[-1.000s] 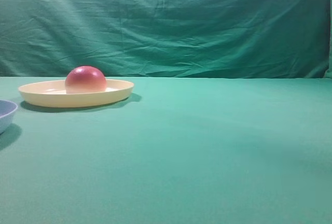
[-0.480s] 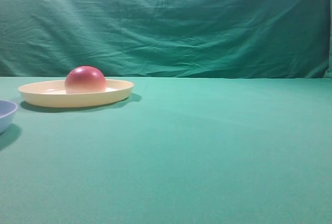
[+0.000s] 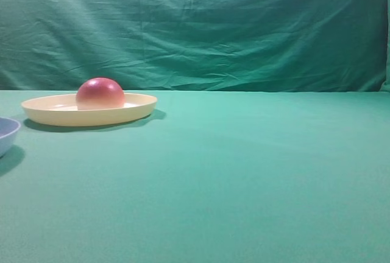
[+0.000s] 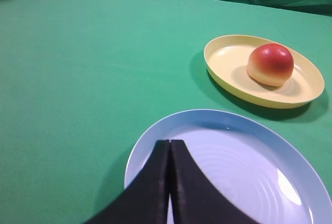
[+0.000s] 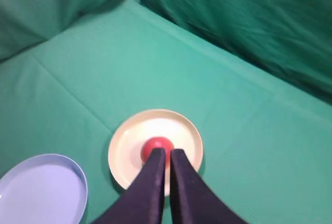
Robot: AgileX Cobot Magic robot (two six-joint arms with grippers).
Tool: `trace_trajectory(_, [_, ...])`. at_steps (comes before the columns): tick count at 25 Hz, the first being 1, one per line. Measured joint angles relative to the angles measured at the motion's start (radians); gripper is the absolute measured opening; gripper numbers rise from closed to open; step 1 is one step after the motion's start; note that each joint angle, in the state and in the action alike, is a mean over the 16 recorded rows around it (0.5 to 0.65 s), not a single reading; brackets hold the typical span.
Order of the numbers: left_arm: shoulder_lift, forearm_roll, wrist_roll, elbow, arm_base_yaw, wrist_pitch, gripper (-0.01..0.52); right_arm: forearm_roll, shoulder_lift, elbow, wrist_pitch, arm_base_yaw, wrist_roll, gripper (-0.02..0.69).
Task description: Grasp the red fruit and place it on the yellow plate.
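Note:
The red fruit (image 3: 100, 93) rests inside the yellow plate (image 3: 61, 115) at the left of the table, red dome up. In the left wrist view the fruit (image 4: 270, 64) and plate (image 4: 228, 58) lie ahead and to the right. My left gripper (image 4: 169, 142) is shut with nothing in it and hovers over a light blue dish. From high above, my right gripper (image 5: 168, 150) looks down on the fruit (image 5: 155, 144) and plate (image 5: 129, 146); its fingers stand almost together and hold nothing. Neither gripper shows in the exterior view.
A light blue dish (image 4: 249, 172) sits near the yellow plate, at the left edge of the exterior view (image 3: 6, 130) and at the lower left under the right wrist (image 5: 41, 187). Green cloth covers the table and hangs as a backdrop (image 3: 244, 25).

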Motion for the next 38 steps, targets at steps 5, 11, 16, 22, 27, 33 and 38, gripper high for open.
trace_trajectory(5, [0.0, 0.0, 0.0, 0.0, 0.0, 0.0, 0.0, -0.002, -0.068, 0.071, -0.046, -0.044, 0.007, 0.0])
trace_trajectory(11, [0.0, 0.0, 0.0, 0.0, 0.0, 0.0, 0.0, -0.01, -0.19, 0.217, -0.146, -0.092, 0.008, 0.0])
trace_trajectory(16, [0.0, 0.0, 0.0, 0.0, 0.0, 0.0, 0.0, -0.022, -0.314, 0.372, -0.23, -0.145, 0.008, 0.0])
trace_trajectory(22, [0.0, 0.0, 0.0, 0.0, 0.0, 0.0, 0.0, -0.039, -0.49, 0.574, -0.308, -0.24, 0.008, 0.0])
trace_trajectory(27, [0.0, 0.0, 0.0, 0.0, 0.0, 0.0, 0.0, -0.062, -0.659, 0.754, -0.37, -0.346, 0.008, 0.0])
trace_trajectory(33, [0.0, 0.0, 0.0, 0.0, 0.0, 0.0, 0.0, -0.116, -0.878, 0.973, -0.435, -0.467, 0.005, 0.0])
trace_trajectory(38, [0.0, 0.0, 0.0, 0.0, 0.0, 0.0, 0.0, -0.174, -1.068, 1.149, -0.487, -0.53, 0.002, 0.0])
